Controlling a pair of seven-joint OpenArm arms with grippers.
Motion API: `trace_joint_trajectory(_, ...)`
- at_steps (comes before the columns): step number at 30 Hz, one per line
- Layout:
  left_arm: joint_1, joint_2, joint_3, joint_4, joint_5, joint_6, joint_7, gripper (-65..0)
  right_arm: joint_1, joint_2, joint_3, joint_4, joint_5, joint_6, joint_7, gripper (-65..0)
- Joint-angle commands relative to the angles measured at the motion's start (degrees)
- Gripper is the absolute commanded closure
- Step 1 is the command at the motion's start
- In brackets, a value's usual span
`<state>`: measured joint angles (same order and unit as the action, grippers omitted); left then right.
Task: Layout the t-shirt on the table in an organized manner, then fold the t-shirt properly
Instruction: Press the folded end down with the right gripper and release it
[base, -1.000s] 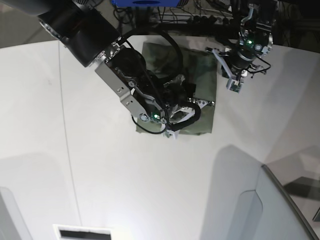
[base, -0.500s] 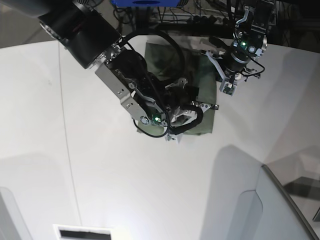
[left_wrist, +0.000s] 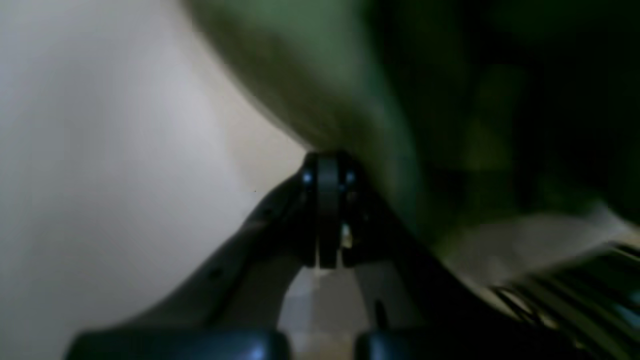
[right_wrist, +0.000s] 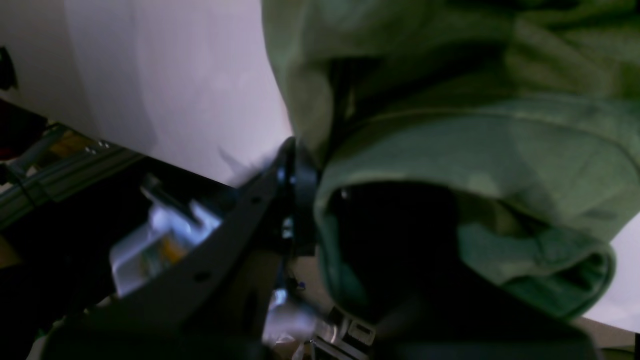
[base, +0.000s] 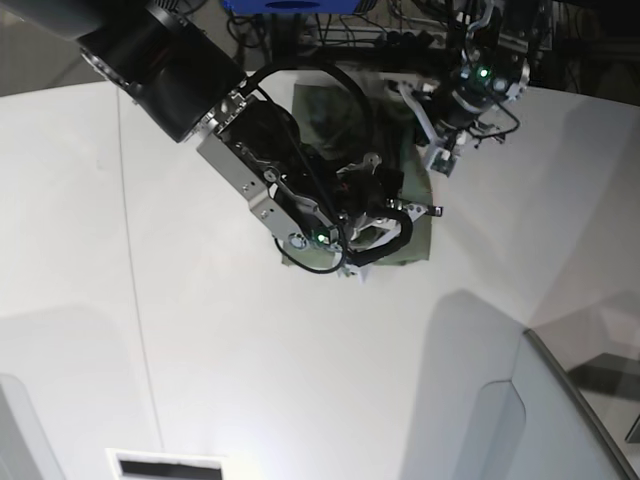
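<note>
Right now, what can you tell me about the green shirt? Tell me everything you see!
The shirt is olive green, soft and wrinkly like cotton. It lies in a folded bundle at the far side of the white table. The right gripper is shut on a bunched fold of it, with cloth draped over one finger. The left gripper is shut, at the shirt's edge; whether it pinches cloth is too blurry to tell. The big arm hides much of the shirt from above.

Dark clutter of cables (base: 400, 30) is lying beyond the far edge. A blue object (base: 290, 5) is showing far centre. A grey raised panel (base: 545, 420) is sitting near right. Bright glare is pooling near centre.
</note>
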<state>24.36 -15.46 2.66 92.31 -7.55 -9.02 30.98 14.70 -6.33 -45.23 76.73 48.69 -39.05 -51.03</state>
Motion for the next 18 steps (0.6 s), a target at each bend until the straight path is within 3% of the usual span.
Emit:
trace_joint_trajectory(1,0.6,-1.6,-3.3,2.1,0.7,1.1,-1.0,0.0,1.3,-0.8,0.1,0.9,0.9,0.3,0.1,-0.2)
trace_joint_trajectory(10,8.6,-4.2,-22.9,4.3,0.7,0.8,-1.0,0.0,1.3,-0.8,0.0,0.9,0.9,0.3,0.0,-0.2)
trace_joint_trajectory(13,10.3,-4.6,-25.6,4.4,0.7,0.8,-1.0,0.0,1.3,-0.8,0.0,0.9,0.9,0.4,0.0,-0.5)
trace_joint_trajectory(16,11.6,-4.9,-26.3,4.4,0.7,0.8,-1.0,0.0,1.1,-0.8,0.0,0.8,1.0,2.9,0.0,-1.1)
trace_joint_trajectory(18,12.3,-4.9,-26.3,4.4,0.7,0.8,-1.0,0.0,1.1,-0.9,0.1,-0.4,1.0,3.8,0.3,-5.3)
